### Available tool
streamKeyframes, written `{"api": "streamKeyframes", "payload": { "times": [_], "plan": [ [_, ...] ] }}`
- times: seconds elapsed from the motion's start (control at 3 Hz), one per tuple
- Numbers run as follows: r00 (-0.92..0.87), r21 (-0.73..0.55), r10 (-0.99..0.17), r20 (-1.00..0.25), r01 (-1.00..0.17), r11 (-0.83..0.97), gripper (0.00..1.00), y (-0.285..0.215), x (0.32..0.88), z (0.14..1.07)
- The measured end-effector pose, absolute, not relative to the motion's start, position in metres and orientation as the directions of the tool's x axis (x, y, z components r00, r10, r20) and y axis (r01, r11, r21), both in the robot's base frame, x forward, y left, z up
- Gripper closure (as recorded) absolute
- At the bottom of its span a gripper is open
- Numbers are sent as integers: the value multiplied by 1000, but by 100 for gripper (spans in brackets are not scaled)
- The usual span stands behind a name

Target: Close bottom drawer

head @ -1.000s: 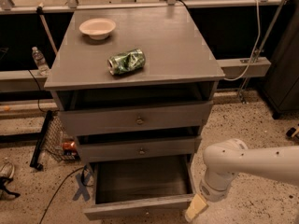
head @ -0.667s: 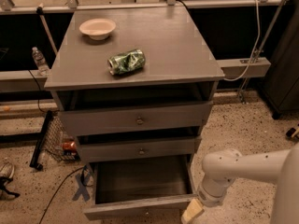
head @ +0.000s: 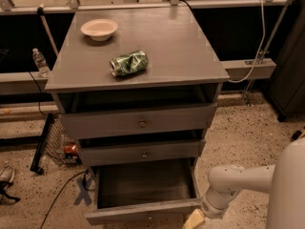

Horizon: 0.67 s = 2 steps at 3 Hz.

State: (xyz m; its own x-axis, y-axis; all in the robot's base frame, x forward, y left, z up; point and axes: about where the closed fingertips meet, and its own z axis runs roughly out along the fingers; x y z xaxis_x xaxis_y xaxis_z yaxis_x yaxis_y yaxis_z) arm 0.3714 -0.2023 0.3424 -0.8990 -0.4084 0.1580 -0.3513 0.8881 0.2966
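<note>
The bottom drawer (head: 143, 209) of the grey cabinet stands pulled far out, its shallow box empty, its narrow front panel at the lower edge of the camera view. The middle drawer (head: 143, 152) and top drawer (head: 142, 122) above it each stick out a little. My white arm (head: 238, 180) reaches in from the right and bends down beside the drawer's right front corner. My gripper (head: 194, 220) is a pale tip at the bottom edge of the view, right next to the front panel's right end. Most of it is cut off by the frame.
On the cabinet top (head: 190, 56) lie a crushed green can (head: 128, 63) and a white bowl (head: 99, 29). A wire basket (head: 59, 144), a black bar and cables sit on the floor to the left. A water bottle (head: 41, 62) stands on a ledge at left.
My arm has drawn in toward the lower right and the gripper has sunk lower, beside the drawer's front corner. The drawer has not visibly moved.
</note>
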Motion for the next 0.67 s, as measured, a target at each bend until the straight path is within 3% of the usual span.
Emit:
{"api": "streamKeyframes", "payload": {
  "times": [0.67],
  "plan": [
    [-904, 305, -393, 167, -332, 893, 0, -204, 373, 330]
  ]
}}
